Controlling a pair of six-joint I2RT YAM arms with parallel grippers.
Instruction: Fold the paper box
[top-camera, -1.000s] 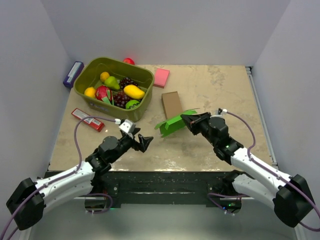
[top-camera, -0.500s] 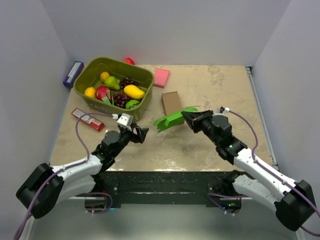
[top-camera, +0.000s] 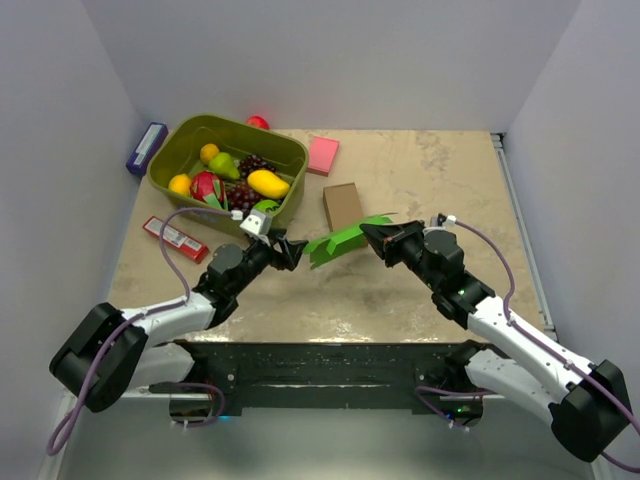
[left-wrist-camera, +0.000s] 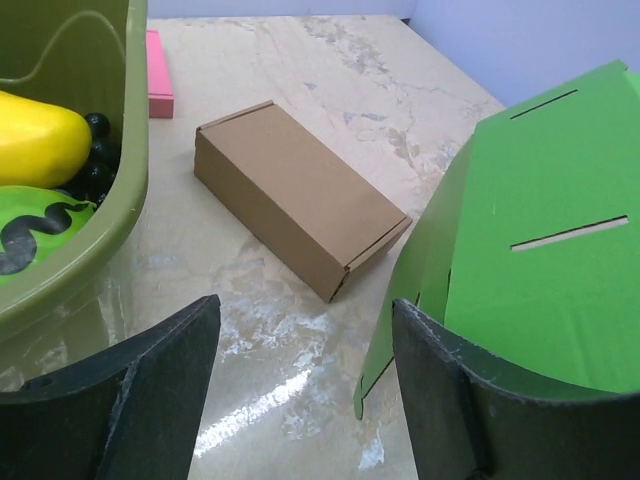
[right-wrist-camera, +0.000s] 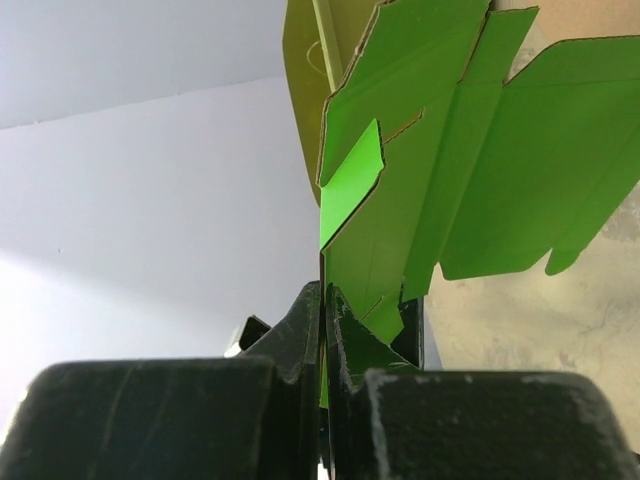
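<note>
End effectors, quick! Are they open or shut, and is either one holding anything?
Left end effector: open, holding nothing.
Right end effector: shut on the paper box.

Left pincer (top-camera: 289, 252) gapes, its arm reaching toward two o'clock. Right pincer (top-camera: 372, 236), pointing toward ten o'clock, pinches the paper box (top-camera: 343, 241).

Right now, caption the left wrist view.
Open left end effector faces the green paper box, brown cardboard box lying beyond.
</note>
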